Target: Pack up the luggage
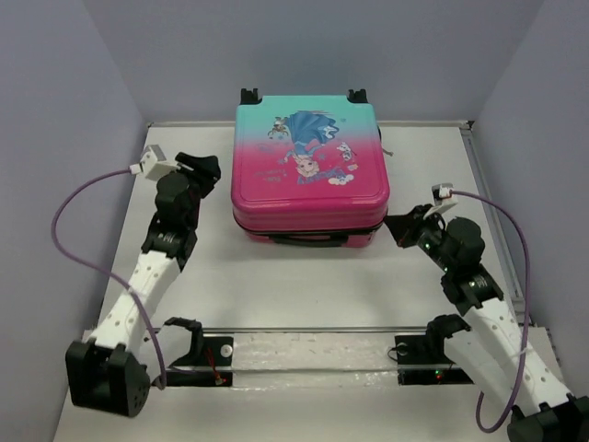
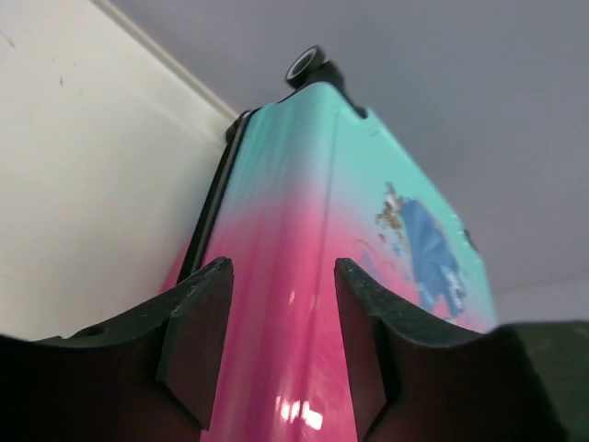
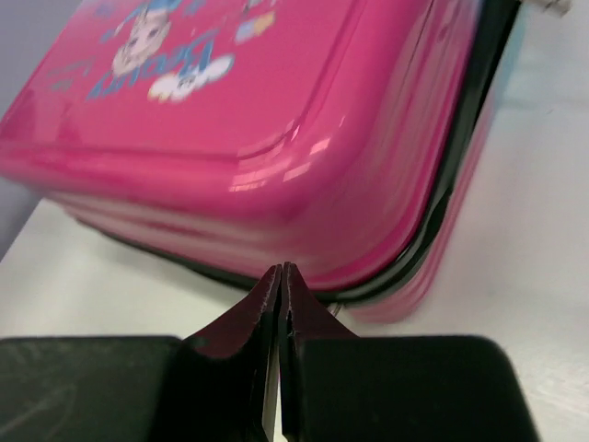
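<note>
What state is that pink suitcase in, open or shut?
Shut. The luggage lies flat with both shell halves pressed together; only a dark seam runs between them. Whether fully zipped: cannot tell.

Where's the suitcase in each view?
Top external: the suitcase lies closed in the centre of the upper half.
Left wrist: it fills the centre and right, beyond the open left gripper, with its teal end farthest.
Right wrist: its pink side fills the upper frame, above the shut right gripper.
Shared landmark: the princess print on its top shows in all three views.
</note>
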Available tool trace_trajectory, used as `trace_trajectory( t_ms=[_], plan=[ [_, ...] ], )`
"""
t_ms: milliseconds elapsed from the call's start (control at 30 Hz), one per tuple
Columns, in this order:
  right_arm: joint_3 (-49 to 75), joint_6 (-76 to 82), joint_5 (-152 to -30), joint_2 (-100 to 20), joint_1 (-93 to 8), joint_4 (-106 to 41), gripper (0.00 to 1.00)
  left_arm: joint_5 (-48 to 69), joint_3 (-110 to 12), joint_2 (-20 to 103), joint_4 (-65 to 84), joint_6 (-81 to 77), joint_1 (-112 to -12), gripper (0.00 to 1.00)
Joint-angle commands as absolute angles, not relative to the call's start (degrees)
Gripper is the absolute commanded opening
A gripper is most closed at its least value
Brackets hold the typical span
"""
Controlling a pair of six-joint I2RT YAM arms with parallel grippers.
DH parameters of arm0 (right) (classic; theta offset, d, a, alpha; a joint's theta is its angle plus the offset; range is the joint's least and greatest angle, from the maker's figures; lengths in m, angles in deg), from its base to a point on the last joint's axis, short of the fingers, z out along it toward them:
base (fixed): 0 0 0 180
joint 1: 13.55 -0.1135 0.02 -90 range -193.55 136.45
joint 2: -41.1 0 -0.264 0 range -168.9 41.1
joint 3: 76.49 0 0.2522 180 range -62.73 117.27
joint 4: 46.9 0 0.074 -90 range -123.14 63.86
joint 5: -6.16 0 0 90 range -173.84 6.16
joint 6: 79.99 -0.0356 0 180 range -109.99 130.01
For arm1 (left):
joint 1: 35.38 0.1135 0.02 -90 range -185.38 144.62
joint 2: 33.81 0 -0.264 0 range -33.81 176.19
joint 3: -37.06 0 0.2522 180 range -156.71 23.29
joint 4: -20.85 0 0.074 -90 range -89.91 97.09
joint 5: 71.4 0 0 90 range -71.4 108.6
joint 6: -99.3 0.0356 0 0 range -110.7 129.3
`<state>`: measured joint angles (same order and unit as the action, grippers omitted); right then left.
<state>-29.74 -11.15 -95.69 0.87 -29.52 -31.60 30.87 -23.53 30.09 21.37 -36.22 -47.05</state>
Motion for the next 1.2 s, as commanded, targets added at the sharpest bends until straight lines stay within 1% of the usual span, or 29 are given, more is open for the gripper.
trace_trajectory(
  t_ms=[0,33,67,100,133,167,200,233,267,400,500,567,700,833,867,933,1033,1100,1133,1167],
  plan=[
    [-36.87,-14.59,-103.26,7.17,-31.65,-31.40,0.07,32.93,-14.17,15.10,22.04,-37.37,-47.25,0.50],
    [-37.32,-15.38,-102.83,7.61,-31.66,-30.51,0.07,31.27,-11.80,13.14,21.51,-37.28,-47.16,0.40],
    [-38.02,-15.56,-102.30,7.88,-31.66,-30.15,0.07,30.91,-7.25,10.34,19.50,-37.28,-47.16,0.34],
    [-39.16,-15.91,-102.29,7.62,-32.18,-30.32,0.08,30.12,-5.29,9.18,18.44,-37.63,-47.16,0.17],
    [-39.17,-15.91,-102.21,6.83,-32.19,-29.89,0.10,28.55,-3.53,8.12,17.99,-37.90,-47.16,0.11],
    [-39.09,-16.00,-101.77,4.82,-32.80,-28.76,0.15,26.79,-0.47,6.46,17.73,-37.90,-47.16,0.07],
    [-38.91,-16.00,-100.90,4.02,-33.85,-28.31,0.21,23.47,0.96,6.01,17.55,-38.86,-47.16,0.06],
    [-38.91,-16.17,-99.41,3.49,-34.38,-27.87,0.31,21.95,3.32,5.57,17.37,-39.21,-47.16,0.06],
    [-39.08,-16.00,-96.70,3.05,-34.38,-27.34,0.36,20.72,4.30,5.04,17.20,-39.48,-47.25,0.06],
    [-40.22,-15.83,-92.89,0.94,-35.09,-27.95,0.49,18.86,8.17,6.61,19.48,-40.89,-47.78,0.06],
    [-40.49,-15.74,-92.89,-3.78,-35.70,-31.46,0.49,15.10,8.44,10.47,23.34,-40.71,-48.04,0.06],
    [-40.32,-15.21,-90.97,-6.17,-36.23,-33.57,0.50,14.73,7.31,12.67,24.49,-40.71,-49.78,0.06],
    [-40.58,-13.81,-87.09,-9.69,-36.76,-43.22,0.50,17.97,5.19,15.23,25.81,-40.36,-55.58,0.06],
    [-41.37,-13.98,-88.75,-14.09,-37.28,-50.87,0.48,17.98,4.14,16.28,26.60,-40.80,-58.06,0.06],
    [-41.89,-14.07,-88.85,-14.88,-37.98,-54.46,0.48,19.81,3.96,15.94,26.78,-40.71,-58.15,0.06],
    [-42.95,-13.37,-88.76,-15.76,-38.51,-57.47,0.44,21.14,3.87,15.23,26.86,-40.36,-58.24,0.06],
    [-43.57,-12.75,-87.09,-18.30,-38.52,-61.87,0.42,22.11,3.17,14.35,27.04,-40.10,-58.24,0.06],
    [-44.44,-12.92,-87.35,-19.54,-39.65,-65.37,0.32,21.77,2.20,15.40,27.57,-39.57,-58.24,0.06],
    [-44.62,-13.01,-87.09,-19.46,-40.18,-65.66,0.24,21.59,1.94,16.01,27.92,-39.39,-58.24,0.06],
    [-44.97,-13.62,-85.61,-19.11,-42.10,-65.40,0.10,21.33,1.41,17.06,28.79,-39.13,-58.24,0.06]
  ],
)
